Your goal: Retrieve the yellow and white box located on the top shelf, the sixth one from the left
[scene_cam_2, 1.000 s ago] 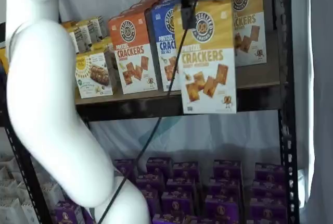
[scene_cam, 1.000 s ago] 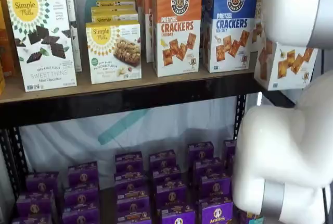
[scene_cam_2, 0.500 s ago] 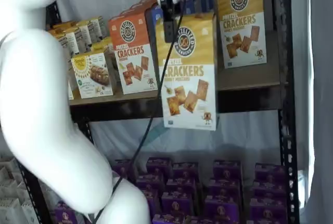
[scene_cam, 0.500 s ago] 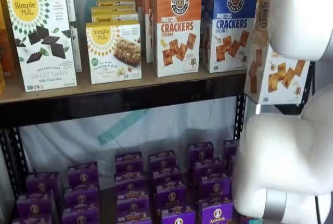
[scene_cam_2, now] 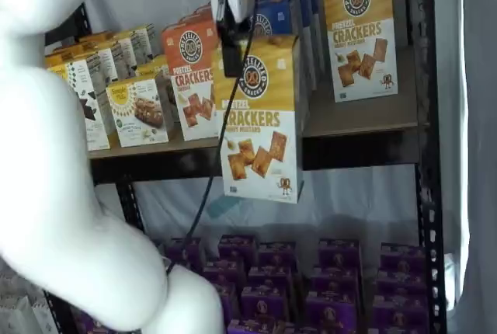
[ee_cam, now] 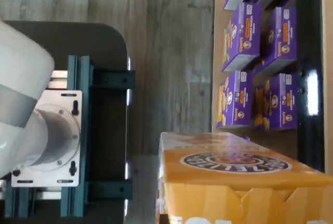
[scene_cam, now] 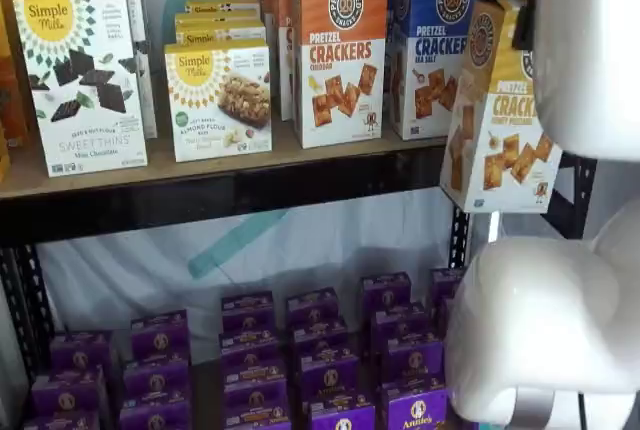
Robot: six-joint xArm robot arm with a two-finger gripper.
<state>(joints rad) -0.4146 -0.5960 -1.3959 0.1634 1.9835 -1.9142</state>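
My gripper (scene_cam_2: 233,54) is shut on the upper edge of the yellow and white box (scene_cam_2: 260,116). The box hangs upright in the air, out in front of the top shelf (scene_cam_2: 365,116) and reaching below its board. In both shelf views its "Crackers" face shows, and in one of them the box (scene_cam: 495,110) hangs in front of the right end of the top shelf (scene_cam: 230,185), partly behind my white arm. The wrist view shows the box's yellow top with the round logo (ee_cam: 234,182) close under the camera. Only a black finger and the white body show.
An orange-topped cracker box (scene_cam: 340,50) and a blue-topped one (scene_cam: 440,45) stand on the shelf, with Simple Mills boxes (scene_cam: 80,80) to their left. Another yellow box (scene_cam_2: 359,35) stands at the right. Purple boxes (scene_cam: 320,350) fill the lower shelf. My white arm (scene_cam_2: 54,155) blocks the left.
The held box has come away from the shelf, moving leftward and lower in both shelf views. The arm has swung with it.
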